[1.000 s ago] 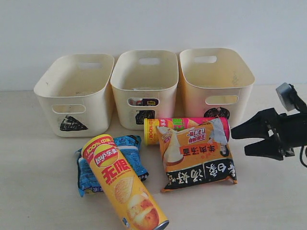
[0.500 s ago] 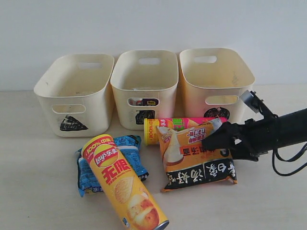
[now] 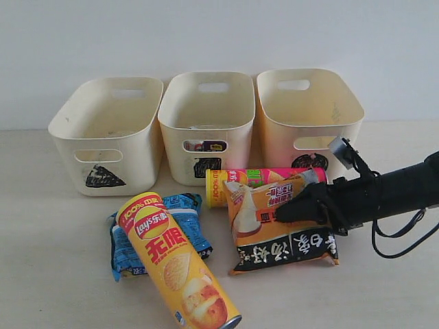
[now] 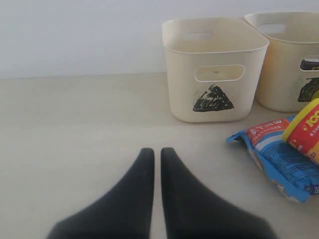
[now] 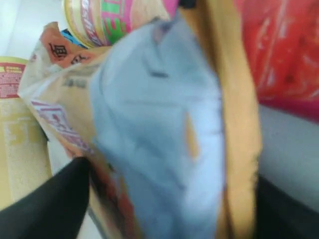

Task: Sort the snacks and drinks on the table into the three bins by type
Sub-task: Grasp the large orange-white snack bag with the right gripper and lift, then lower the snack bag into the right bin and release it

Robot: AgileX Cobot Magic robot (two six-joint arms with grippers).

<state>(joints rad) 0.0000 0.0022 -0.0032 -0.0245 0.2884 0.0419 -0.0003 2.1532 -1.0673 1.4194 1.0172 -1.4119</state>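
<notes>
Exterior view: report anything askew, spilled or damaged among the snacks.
Both chip cans lie on their sides: the yellow Lay's can rests on the blue packet, and the orange-and-black bag rests against the pink can. Nothing looks spilled or torn.

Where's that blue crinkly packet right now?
In the exterior view the blue packet lies front left on the table, partly under the yellow Lay's can, before the triangle bin.
</notes>
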